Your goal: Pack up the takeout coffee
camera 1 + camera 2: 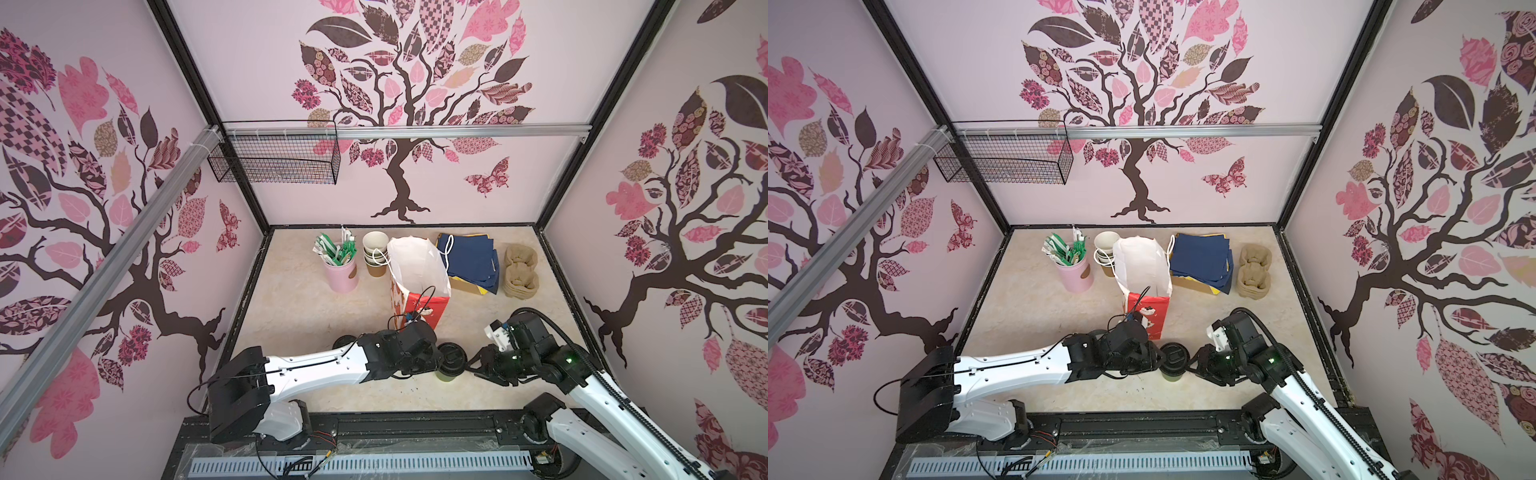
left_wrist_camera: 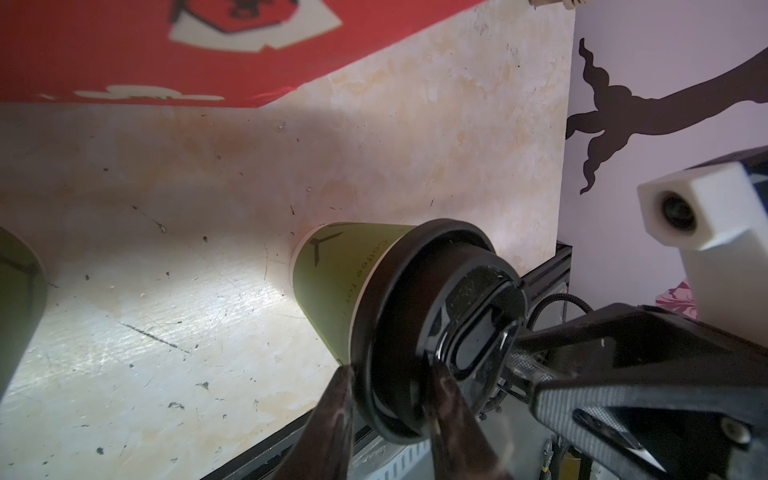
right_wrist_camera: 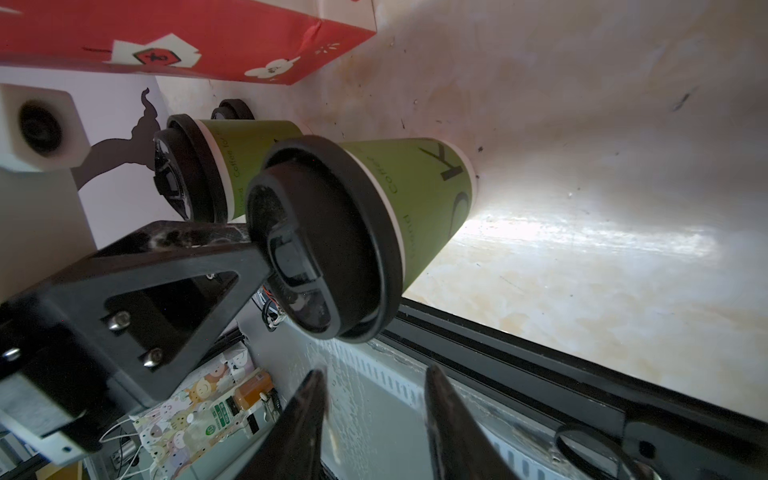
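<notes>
Pinching its black lid by the rim, left jaws gripped one green cup standing near the tabletop front | right jaws gaped empty alongside | twin cup just beside, under left wrist | red-white bag upright behind.

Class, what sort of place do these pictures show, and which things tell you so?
Probably a mock takeout-coffee counter inside a robot test booth: a lidded green cup, a pink cup of wrapped straws, an open paper bag and stacked pulp cup carriers.

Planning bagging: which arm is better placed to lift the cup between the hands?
Left, likely: left hand grips the cup by its lid rim, bag nearby; right hand open, empty.
</notes>
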